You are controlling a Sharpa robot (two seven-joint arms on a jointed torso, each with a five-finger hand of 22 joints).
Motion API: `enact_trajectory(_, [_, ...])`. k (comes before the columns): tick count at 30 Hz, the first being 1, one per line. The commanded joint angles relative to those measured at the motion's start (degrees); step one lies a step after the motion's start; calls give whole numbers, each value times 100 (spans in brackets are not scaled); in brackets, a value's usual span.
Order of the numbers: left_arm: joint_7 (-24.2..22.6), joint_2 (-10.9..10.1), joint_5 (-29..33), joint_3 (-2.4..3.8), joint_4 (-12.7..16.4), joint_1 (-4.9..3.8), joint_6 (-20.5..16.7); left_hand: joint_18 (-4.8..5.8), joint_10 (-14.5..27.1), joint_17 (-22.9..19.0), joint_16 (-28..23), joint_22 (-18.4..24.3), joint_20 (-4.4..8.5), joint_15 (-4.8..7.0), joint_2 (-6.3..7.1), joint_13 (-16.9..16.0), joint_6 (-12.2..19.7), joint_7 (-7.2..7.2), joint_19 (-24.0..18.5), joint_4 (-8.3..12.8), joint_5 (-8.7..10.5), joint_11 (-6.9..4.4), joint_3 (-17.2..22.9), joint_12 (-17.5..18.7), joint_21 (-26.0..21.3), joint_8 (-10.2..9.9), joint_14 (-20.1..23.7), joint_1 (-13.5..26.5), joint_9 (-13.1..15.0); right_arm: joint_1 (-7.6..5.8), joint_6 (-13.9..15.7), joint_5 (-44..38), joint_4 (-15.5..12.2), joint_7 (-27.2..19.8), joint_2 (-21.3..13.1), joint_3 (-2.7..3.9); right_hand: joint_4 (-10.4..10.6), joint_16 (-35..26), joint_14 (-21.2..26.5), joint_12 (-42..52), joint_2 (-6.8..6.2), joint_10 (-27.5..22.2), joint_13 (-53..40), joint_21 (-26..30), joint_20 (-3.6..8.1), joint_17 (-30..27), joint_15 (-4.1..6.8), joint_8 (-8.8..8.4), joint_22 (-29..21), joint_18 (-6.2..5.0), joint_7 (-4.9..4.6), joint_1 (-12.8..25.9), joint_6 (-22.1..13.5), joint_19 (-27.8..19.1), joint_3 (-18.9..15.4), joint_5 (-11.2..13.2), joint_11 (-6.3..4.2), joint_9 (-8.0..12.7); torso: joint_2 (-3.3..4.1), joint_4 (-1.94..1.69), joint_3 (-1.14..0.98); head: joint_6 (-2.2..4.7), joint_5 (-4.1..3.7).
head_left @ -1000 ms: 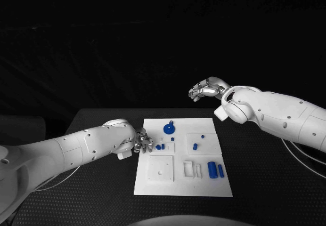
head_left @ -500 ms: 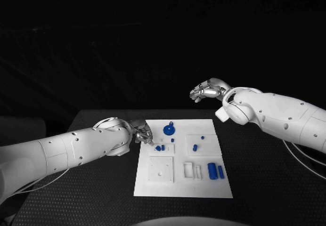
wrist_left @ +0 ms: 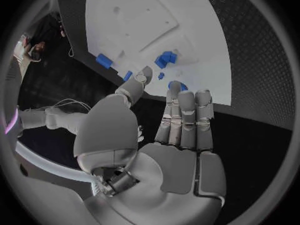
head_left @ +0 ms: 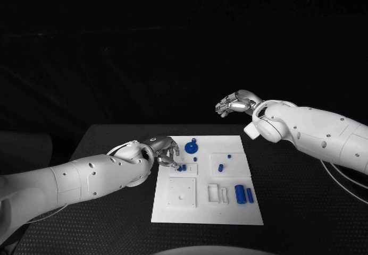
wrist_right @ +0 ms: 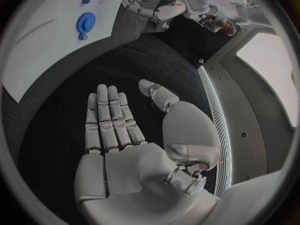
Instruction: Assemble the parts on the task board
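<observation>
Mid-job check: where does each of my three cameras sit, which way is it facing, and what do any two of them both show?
Head view: on the robot's head, looking down at the black table; shows both white arms, the left hand reaching over the task board, the right hand raised beyond it.
Left wrist view: behind the left hand, facing the task board and its blue parts.
Right wrist view: behind the right hand, open palm, facing the board's edge.
Shared: the round blue part.

A black tabletop (head_left: pixel 115 223) with a fine dotted texture fills the lower part of the head view. Behind it hangs a dark backdrop (head_left: pixel 115 64) with faint folds. A pale bright panel (wrist_right: pixel 275 70) shows in the right wrist view.
</observation>
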State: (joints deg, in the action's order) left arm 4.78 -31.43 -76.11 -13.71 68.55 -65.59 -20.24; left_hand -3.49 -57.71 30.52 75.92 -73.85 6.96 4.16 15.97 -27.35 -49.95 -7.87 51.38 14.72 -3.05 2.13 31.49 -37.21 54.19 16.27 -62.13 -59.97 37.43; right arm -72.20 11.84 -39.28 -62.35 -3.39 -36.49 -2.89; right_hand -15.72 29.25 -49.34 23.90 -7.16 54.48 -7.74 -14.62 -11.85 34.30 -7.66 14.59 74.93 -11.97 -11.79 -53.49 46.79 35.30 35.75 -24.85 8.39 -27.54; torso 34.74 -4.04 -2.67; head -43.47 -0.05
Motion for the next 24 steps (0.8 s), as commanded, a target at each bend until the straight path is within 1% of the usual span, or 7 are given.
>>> enact_trajectory(1, [-142,52,-458,3,-63,35,-277,-102,35,8,-14,8,254,-20,48,11,-74,-36,32,2,26,22,-44,-7,-23,45,-34,-20,13,4,-10,-1,7,-62,0,3,-24,1,4,-16,2,44,10,24,-5,-8,-19,19,36,57,1,-69,-46,42,-7,-16,12,8,3,8,3,0,5])
enact_trajectory(8, [-161,148,-500,3,-196,121,-250,-111,28,18,1,13,258,-11,31,31,-101,-23,58,-20,24,14,-84,-19,-27,74,-58,-39,34,7,-11,-1,5,-64,9,3,-25,2,4,-16,2,45,14,27,-5,-9,-19,20,40,58,1,-72,-46,44,-8,-15,12,9,1,5,-7,-12,5])
enact_trajectory(15, [-179,218,-502,3,-256,231,-184,-119,22,26,11,16,264,-1,-26,54,-133,-8,82,-43,17,4,-71,-31,-30,102,-76,-110,50,10,-15,-1,4,-65,13,3,-24,3,4,-16,3,46,17,30,-6,-10,-19,21,42,58,1,-73,-45,45,-8,-15,12,10,0,8,-4,-20,5])
enact_trajectory(21, [-193,256,-502,4,-278,288,-167,-124,2,48,48,6,275,13,-86,84,-157,7,118,-51,12,-10,-59,-52,-17,123,-112,-217,60,14,-18,-1,5,-66,13,3,-23,3,4,-15,4,46,21,33,-6,-11,-19,22,44,58,1,-72,-45,47,-9,-15,12,11,0,4,-2,-23,-3])
enact_trajectory(24, [-196,283,-502,4,-329,308,-164,-125,-4,56,58,-1,279,17,-108,99,-165,11,128,-42,11,-14,-54,-61,-11,131,-117,-277,63,14,-23,-1,3,-66,14,3,-21,4,4,-15,5,47,23,34,-7,-11,-19,23,46,58,1,-72,-45,48,-9,-15,12,12,-1,2,-5,-27,-6])
